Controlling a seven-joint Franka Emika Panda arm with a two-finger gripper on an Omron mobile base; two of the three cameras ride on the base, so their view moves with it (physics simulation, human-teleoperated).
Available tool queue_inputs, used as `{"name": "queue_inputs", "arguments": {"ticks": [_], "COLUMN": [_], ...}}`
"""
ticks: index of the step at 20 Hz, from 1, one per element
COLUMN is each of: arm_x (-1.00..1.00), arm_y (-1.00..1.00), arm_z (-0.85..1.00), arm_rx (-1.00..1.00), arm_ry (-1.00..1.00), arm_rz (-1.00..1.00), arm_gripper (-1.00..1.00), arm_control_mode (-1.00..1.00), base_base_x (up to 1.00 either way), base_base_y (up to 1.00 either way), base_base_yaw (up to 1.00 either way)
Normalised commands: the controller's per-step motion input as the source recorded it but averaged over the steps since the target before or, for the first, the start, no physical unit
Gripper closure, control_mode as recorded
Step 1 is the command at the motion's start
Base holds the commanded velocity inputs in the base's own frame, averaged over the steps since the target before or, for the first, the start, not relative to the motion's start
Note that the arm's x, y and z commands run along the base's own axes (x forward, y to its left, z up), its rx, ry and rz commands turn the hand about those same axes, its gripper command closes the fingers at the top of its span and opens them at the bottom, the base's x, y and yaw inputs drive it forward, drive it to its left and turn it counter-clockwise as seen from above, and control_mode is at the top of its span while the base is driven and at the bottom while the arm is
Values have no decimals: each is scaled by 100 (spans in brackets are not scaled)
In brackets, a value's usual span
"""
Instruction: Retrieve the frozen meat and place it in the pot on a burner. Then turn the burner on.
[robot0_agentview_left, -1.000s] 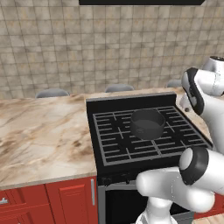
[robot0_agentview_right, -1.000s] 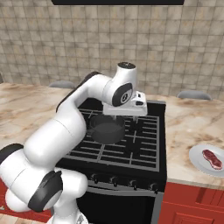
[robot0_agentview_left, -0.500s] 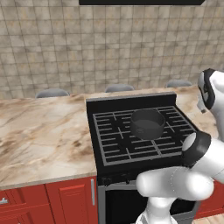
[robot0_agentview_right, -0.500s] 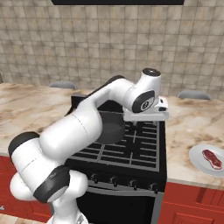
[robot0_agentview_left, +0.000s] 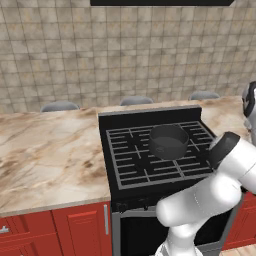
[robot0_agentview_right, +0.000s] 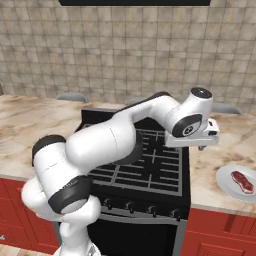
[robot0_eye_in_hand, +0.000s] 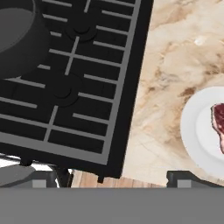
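The frozen meat (robot0_agentview_right: 242, 181), a red-pink piece with pale streaks, lies on a white plate (robot0_agentview_right: 227, 179) on the counter right of the range. In the hand view the meat (robot0_eye_in_hand: 218, 124) is cut off by the right edge. The dark pot (robot0_agentview_left: 169, 141) stands on a rear burner of the black grate (robot0_agentview_left: 132, 161); the hand view has the pot (robot0_eye_in_hand: 17, 41) at top left. My gripper (robot0_agentview_right: 202, 146) hangs above the range's right edge, left of the plate. It is open and empty, its fingertips (robot0_eye_in_hand: 52, 176) set wide apart.
A row of black knobs (robot0_agentview_right: 142, 206) runs along the range front. Marble counter (robot0_agentview_left: 45, 155) lies on both sides of the range, above red cabinets (robot0_agentview_left: 55, 230). A tiled wall (robot0_agentview_right: 125, 50) closes the back. My own arm crosses over the grate (robot0_agentview_right: 155, 172).
The arm has swung to the right, from above the back of the grate to the range's right edge, nearer the plate. Pot and meat have not moved.
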Motion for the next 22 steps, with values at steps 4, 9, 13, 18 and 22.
{"name": "queue_inputs", "arguments": {"ticks": [4,9,13,18,22], "arm_x": [0,7,9,7,13], "arm_y": [-79,-64,-55,-54,-47], "arm_z": [-21,-10,-12,-23,-23], "arm_rx": [-2,-4,-1,0,0], "arm_ry": [0,0,0,4,14], "arm_rz": [2,5,5,6,4], "arm_gripper": [-100,-100,-100,-100,-100], "arm_control_mode": [-100,-100,-100,-100,-100], "base_base_x": [0,0,0,0,0], "base_base_y": [0,0,0,0,0], "base_base_yaw": [0,0,0,0,0]}}
